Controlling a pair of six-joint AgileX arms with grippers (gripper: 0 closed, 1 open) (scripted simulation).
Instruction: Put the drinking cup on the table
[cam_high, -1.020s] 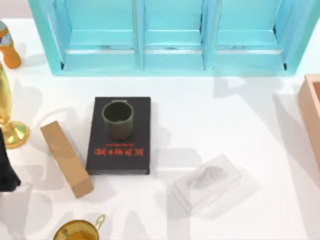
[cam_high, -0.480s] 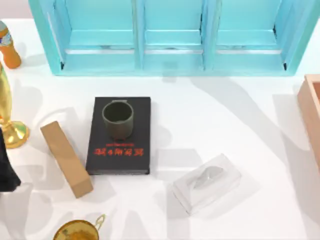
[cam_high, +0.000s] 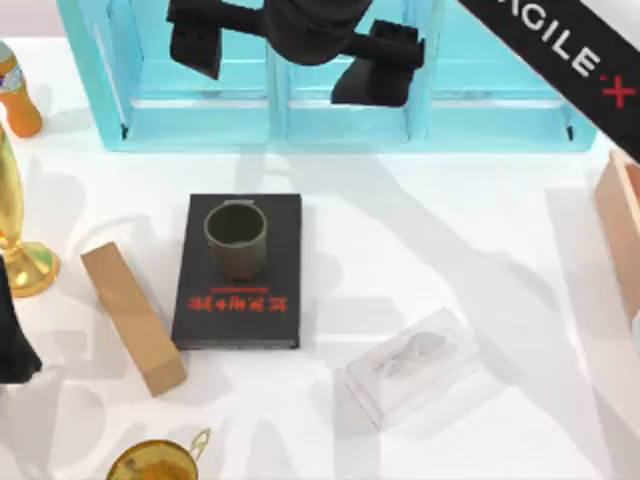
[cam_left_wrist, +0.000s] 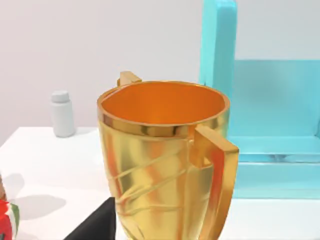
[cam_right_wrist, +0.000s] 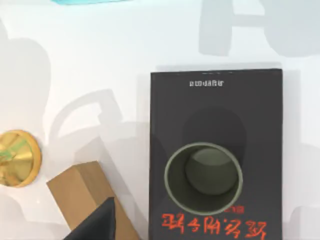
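Drinking cup (cam_high: 236, 238) upright on black book (cam_high: 240, 300), not yet on table (cam_high: 450, 260). My right gripper (cam_high: 296, 52) hangs high over the turquoise cabinet (cam_high: 340, 110), fingers spread, empty. Cup looks light, rigid, matte; I'd pinch across its rim. Left arm parked by gold handled cup (cam_left_wrist: 165, 160).

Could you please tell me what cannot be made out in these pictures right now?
- Right gripper: top view, fingertips face away from the camera, grip state unclear.
- Goblet: top view, cut off by the left edge.
- Red book lettering: too small to read.
- Wooden tray: top view, cut by the right edge and the arm.
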